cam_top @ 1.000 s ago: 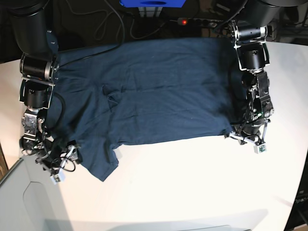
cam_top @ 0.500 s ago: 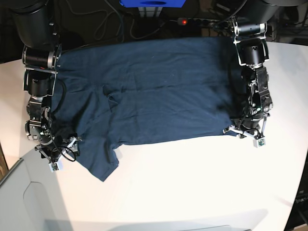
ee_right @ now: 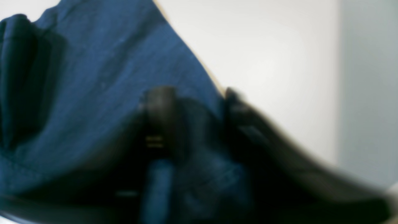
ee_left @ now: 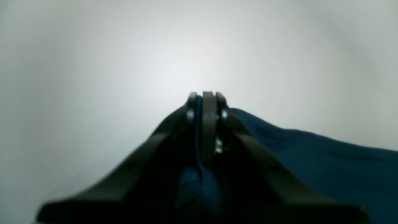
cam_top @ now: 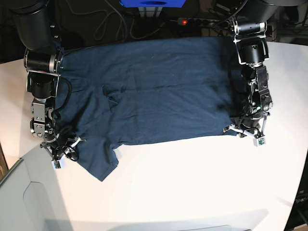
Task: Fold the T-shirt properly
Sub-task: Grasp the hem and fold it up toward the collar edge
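Observation:
The dark navy T-shirt (cam_top: 159, 91) lies spread flat across the white table (cam_top: 202, 183), with a sleeve hanging toward the front left. On the base view's right, my left gripper (cam_top: 242, 131) sits at the shirt's front right corner. In the left wrist view the left gripper (ee_left: 206, 95) is shut with a thin fold of T-shirt (ee_left: 311, 161) pinched between its fingers. My right gripper (cam_top: 65, 148) is at the shirt's left edge by the sleeve. The right wrist view is blurred; there the right gripper (ee_right: 196, 99) has T-shirt (ee_right: 108, 77) cloth bunched in the narrow gap between its fingers.
Behind the table run dark cables (cam_top: 106, 24), a power strip with a red light (cam_top: 192, 21) and a blue object (cam_top: 153, 3). A grey panel (cam_top: 24, 202) borders the front left corner. Bare table lies in front of the shirt.
My right gripper has come down at the shirt's left edge and its jaws have drawn in from wide open onto the cloth. The left gripper has kept its grip, shifting only slightly back.

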`<state>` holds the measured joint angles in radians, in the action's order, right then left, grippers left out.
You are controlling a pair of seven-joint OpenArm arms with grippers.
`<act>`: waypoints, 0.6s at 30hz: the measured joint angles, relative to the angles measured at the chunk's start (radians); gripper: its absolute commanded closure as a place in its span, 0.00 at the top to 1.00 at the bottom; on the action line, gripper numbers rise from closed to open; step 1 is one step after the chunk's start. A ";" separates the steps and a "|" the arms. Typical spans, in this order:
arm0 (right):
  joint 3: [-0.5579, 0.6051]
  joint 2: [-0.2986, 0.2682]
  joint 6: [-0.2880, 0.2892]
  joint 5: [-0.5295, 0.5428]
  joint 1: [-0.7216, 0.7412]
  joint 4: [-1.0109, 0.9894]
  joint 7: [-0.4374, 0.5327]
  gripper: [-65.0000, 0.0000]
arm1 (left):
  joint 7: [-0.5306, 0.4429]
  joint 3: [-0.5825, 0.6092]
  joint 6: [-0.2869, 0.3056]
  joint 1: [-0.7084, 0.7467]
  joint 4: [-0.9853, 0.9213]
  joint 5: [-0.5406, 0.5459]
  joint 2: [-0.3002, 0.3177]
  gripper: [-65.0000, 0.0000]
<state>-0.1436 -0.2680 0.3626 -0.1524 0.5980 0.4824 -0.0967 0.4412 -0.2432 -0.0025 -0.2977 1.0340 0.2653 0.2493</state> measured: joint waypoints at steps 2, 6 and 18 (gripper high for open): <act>0.000 0.000 0.000 -0.001 0.000 0.000 0.000 0.00 | 0.000 0.000 0.000 0.001 0.000 0.000 0.003 0.00; 0.000 0.000 0.000 -0.001 0.000 0.000 -0.001 0.00 | 0.004 -0.002 0.000 0.002 0.000 0.003 0.017 0.00; -0.145 0.007 0.001 -0.009 -0.134 0.358 -0.196 0.00 | 0.014 -0.002 0.003 0.067 0.224 0.008 0.014 0.00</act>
<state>-0.2886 -0.2607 0.3637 -0.1616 0.4644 0.8406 -0.2924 0.4557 -0.2447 0.0002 -0.2310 1.2575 0.2733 0.2638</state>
